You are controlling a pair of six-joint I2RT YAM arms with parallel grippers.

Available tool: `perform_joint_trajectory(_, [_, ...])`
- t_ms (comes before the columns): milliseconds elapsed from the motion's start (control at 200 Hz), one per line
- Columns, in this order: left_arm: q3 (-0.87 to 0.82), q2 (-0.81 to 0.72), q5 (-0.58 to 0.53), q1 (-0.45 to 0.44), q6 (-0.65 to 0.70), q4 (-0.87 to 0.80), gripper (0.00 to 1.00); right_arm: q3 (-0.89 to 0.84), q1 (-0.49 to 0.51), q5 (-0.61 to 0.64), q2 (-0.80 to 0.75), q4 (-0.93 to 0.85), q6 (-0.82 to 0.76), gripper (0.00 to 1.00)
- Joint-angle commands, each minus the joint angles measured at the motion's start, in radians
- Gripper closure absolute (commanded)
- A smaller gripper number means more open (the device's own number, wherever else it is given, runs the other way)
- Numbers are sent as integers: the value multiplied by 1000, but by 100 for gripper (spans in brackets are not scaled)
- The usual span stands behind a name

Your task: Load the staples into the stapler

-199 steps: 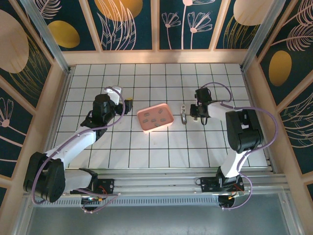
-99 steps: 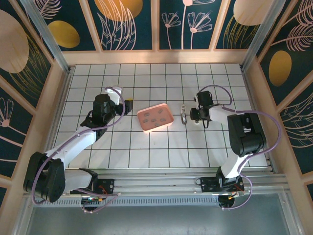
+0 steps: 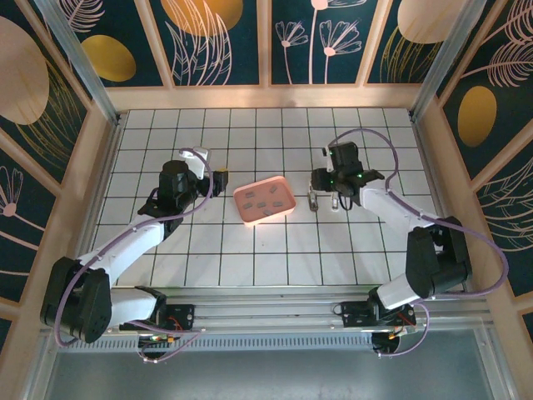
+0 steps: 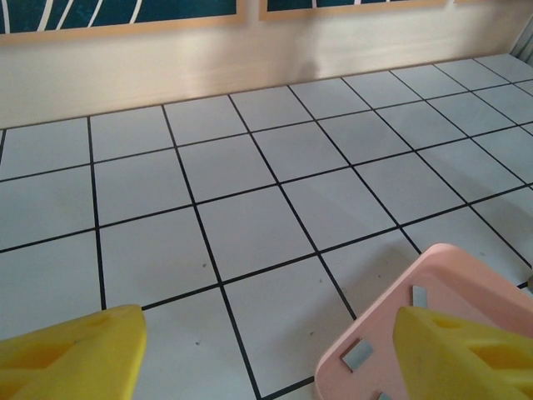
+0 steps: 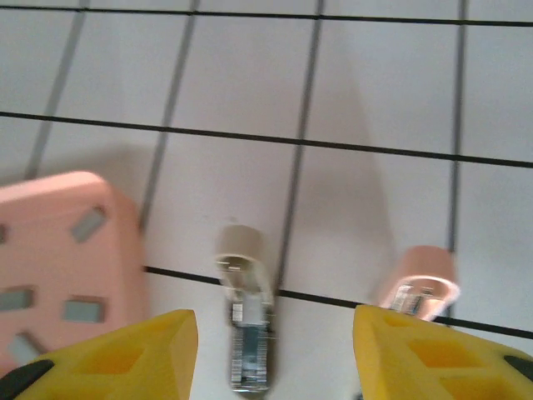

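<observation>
My right arm has risen, so the right gripper (image 3: 321, 188) now hangs over the slim metal stapler (image 3: 313, 200), which lies beside the glossy pink rounded tray (image 3: 238, 198).

Left wrist: my left gripper (image 4: 271, 337) is spread wide and empty. Flat grey staples (image 4: 358, 354) lie in the tray.

Right wrist: my yellow fingers (image 5: 125, 358) stand apart astride the stapler, clear of it.

The worktop (image 3: 250, 250) is white, crossed by a grid of black lines. The tray (image 5: 42, 250) is pink, and the staples (image 5: 84, 310) in it are dark grey. The stapler (image 5: 248, 329) is silvery grey with a pale cap. The left fingers (image 4: 71, 350) and right fingers (image 5: 117, 354) are yellow. The walls (image 3: 225, 50) are dark teal with gold ovals and pale leaf outlines.
</observation>
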Motion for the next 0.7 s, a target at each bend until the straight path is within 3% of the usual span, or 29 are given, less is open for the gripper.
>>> perform_joint_trajectory(0, [5, 13, 37, -3, -34, 20, 22, 46, 53, -59, 17, -56, 89, 47])
perform_joint_trajectory(260, [26, 56, 66, -3, -94, 12, 23, 150, 198, -117, 148, -47, 93, 47])
perform_joint_trajectory(516, [43, 60, -102, -1, -100, -46, 20, 290, 263, -110, 330, -149, 100, 49])
perform_joint_trajectory(696, [47, 60, -119, 9, -115, -55, 19, 335, 275, -117, 413, -173, 92, 51])
